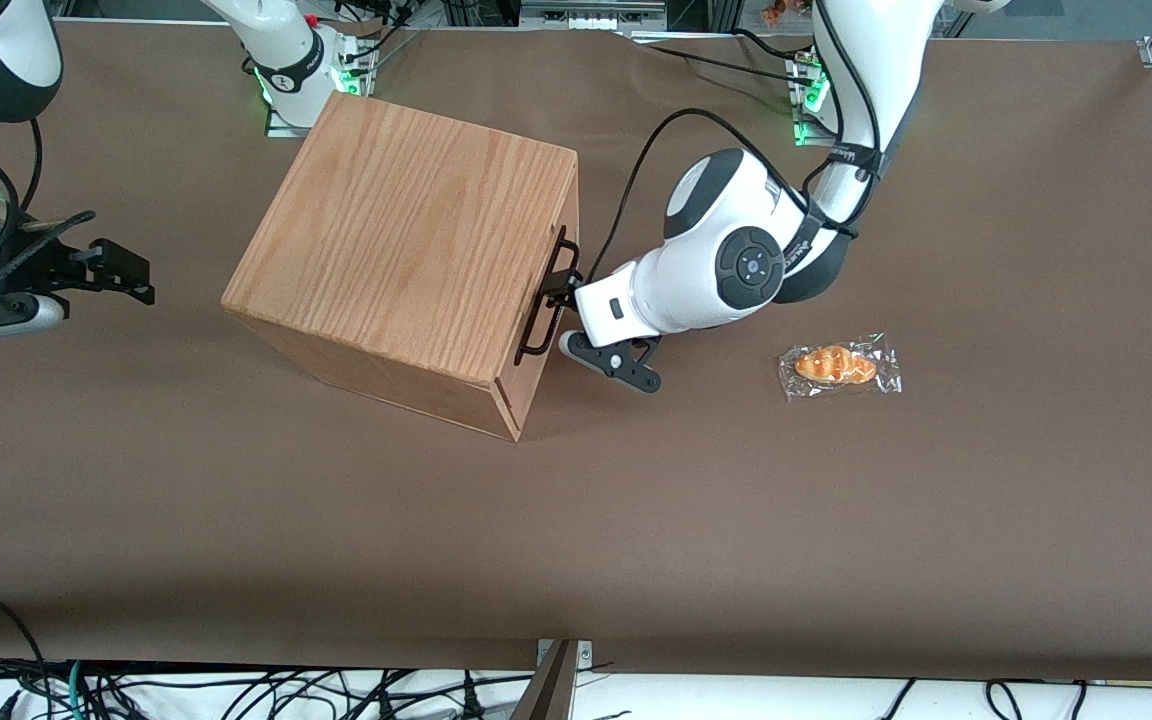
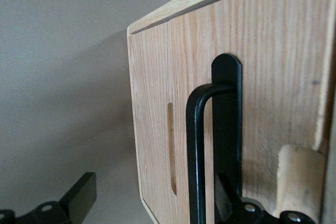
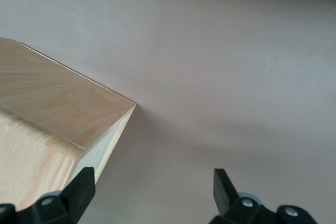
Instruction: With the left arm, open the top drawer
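**A:** Handle first — where does it sit?

**B:** The top drawer [image 1: 543, 300] is pushed fully into the oak cabinet [image 1: 406, 250], which stands toward the parked arm's end of the table [image 1: 576, 540]. Its front faces the working arm, and the black bar handle [image 1: 548, 296] runs along that front.

**A:** And the gripper?

**B:** The gripper [image 1: 564, 300] is right at the handle, in front of the drawer. In the wrist view the jaws are spread wide: one finger [image 2: 227, 195] lies between the bar [image 2: 195, 156] and the wood, the other finger [image 2: 79, 195] well clear of it, out over the table. So the bar stands between them, not yet pinched.

**A:** Why that placement?

**B:** Probably so closing, or simply hooking, gives a straight pull outward.

**A:** Arm pose?

**B:** The left arm [image 1: 726, 270] is folded low, its wrist pointing mostly down and tilted toward the drawer front. A wrapped pastry [image 1: 838, 366] lies nearer the working arm's end, well apart.
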You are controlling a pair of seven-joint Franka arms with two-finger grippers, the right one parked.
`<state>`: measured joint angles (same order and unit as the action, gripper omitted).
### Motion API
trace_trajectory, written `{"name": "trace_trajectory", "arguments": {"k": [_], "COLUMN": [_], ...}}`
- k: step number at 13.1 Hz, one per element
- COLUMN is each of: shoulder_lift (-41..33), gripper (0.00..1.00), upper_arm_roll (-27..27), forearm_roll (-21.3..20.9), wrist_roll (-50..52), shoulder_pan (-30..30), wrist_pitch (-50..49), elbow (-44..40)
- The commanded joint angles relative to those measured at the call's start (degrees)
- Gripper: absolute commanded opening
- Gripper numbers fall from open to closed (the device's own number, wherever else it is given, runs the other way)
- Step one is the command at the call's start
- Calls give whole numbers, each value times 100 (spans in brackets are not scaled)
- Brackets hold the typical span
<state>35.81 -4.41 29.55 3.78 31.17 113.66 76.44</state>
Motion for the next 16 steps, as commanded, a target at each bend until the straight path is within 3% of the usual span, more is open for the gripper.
{"name": "trace_trajectory", "arguments": {"k": [1, 16], "shoulder_lift": [215, 233], "gripper": [100, 100], "upper_arm_roll": [90, 134], "forearm_roll": [139, 51], "wrist_roll": [35, -26], "shoulder_pan": [83, -682], "wrist_pitch": [85, 68], "elbow": [-226, -226]}}
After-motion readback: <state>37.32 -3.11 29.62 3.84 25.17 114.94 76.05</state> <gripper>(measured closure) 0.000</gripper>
